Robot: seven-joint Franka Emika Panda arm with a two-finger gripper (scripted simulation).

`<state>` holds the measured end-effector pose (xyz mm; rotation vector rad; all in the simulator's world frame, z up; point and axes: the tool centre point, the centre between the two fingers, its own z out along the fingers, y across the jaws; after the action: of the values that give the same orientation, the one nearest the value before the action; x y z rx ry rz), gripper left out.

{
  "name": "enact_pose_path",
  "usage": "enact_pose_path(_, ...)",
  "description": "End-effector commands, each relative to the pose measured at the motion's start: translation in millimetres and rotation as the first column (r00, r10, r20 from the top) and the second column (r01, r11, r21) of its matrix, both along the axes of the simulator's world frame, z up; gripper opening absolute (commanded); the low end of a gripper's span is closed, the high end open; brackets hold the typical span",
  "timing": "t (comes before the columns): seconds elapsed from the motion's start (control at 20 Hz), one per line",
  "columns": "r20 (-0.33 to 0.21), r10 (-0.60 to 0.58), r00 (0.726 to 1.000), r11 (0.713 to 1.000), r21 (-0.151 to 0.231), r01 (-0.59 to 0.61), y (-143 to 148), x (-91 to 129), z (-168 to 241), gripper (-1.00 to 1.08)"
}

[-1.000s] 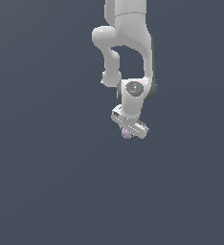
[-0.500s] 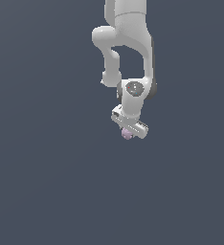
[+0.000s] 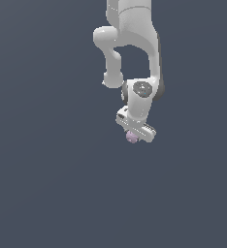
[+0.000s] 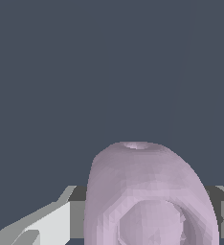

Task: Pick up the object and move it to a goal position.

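We see one white arm [image 3: 135, 38], one gripper [image 3: 133, 137] and one pink lump [image 3: 131, 137], squeezed tight between its fingers [image 4: 47, 225].

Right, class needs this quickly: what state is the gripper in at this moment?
Gripper: closed on the pale lilac object, which sits between its fingers.

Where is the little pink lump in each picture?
Exterior view: the pink lump sits just below the white bar of the tool, near the picture's middle.
Wrist view: the same lump fills the lower middle, very close to the camera.
Shared landmark: the tool's white fingers, which flank the lump in the wrist view.
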<state>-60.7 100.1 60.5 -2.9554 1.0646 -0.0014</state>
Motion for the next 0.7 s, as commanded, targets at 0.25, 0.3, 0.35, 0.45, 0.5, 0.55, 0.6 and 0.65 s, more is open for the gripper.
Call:
enact_pose_path(0.25, 0.000, 0.000, 1.000, 1.000, -0.001, 0.000, 23, 37, 30, -1.00)
enact_pose_path(0.3, 0.000, 0.000, 1.000, 1.000, -0.001, 0.000, 27, 43, 35, -1.00)
enact_pose_path(0.35, 0.000, 0.000, 1.000, 1.000, -0.001, 0.000, 31, 48, 40, -1.00)
enact_pose_path(0.45, 0.000, 0.000, 1.000, 1.000, -0.001, 0.000, 38, 60, 49, -1.00)
enact_pose_path(0.5, 0.000, 0.000, 1.000, 1.000, -0.001, 0.000, 41, 65, 53, -1.00)
enact_pose_path(0.55, 0.000, 0.000, 1.000, 1.000, -0.001, 0.000, 44, 70, 57, -1.00)
enact_pose_path(0.6, 0.000, 0.000, 1.000, 1.000, -0.001, 0.000, 48, 76, 62, -1.00)
enact_pose_path(0.65, 0.000, 0.000, 1.000, 1.000, -0.001, 0.000, 51, 81, 66, -1.00)
